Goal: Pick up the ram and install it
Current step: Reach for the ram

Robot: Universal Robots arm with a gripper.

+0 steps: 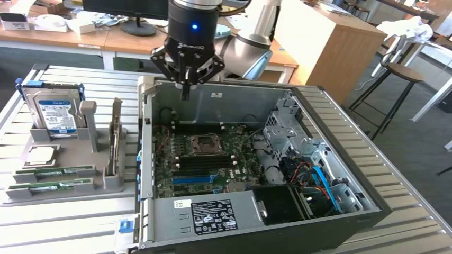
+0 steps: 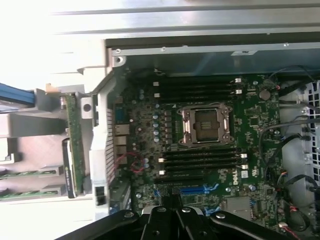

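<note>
Gripper (image 1: pixel 186 94): two-finger unit on a Universal Robots arm. Its fingers were drawn together on nothing, and it hung over the motherboard in the open tower case (image 1: pixel 219 96), well apart from the parts holder (image 1: pixel 71 197).

Ram (image 1: pixel 54 172): two thin green sticks were seated lengthwise in slots of the grey parts holder. They sat one beside the other, outside the case at the exterior view's left, and neither was touched.
- Handling, judged: light, stiff and narrow. It looked fragile at the chips and along the contact edge, and apt to tilt in a pinch.
- Hold, judged: best taken across the two flat faces at mid-length of the upper edge, with the jaws clear of the contacts.

Same holder also carried:
- a hard drive (image 1: pixel 58 114), upright
- an expansion card (image 1: pixel 115 135), upright
- a processor (image 1: pixel 41 154), lying flat

Motherboard (image 1: pixel 233 138): lay on the floor of the case.
- The CPU socket (image 1: pixel 207 142) was uncovered.
- Black memory slots (image 1: pixel 205 162) beside the socket appeared empty.
- A blue slot (image 1: pixel 194 179) sat nearer the power supply (image 1: pixel 211 214).

Surface: a slatted metal table (image 1: pixel 413 177) bore both the case and the holder.

Room: a workshop or office, with wooden desks (image 1: pixel 332 42) behind, a monitor foot (image 1: pixel 137 27) on one of them, and a round stool (image 1: pixel 406 71) at the exterior view's right.
</note>
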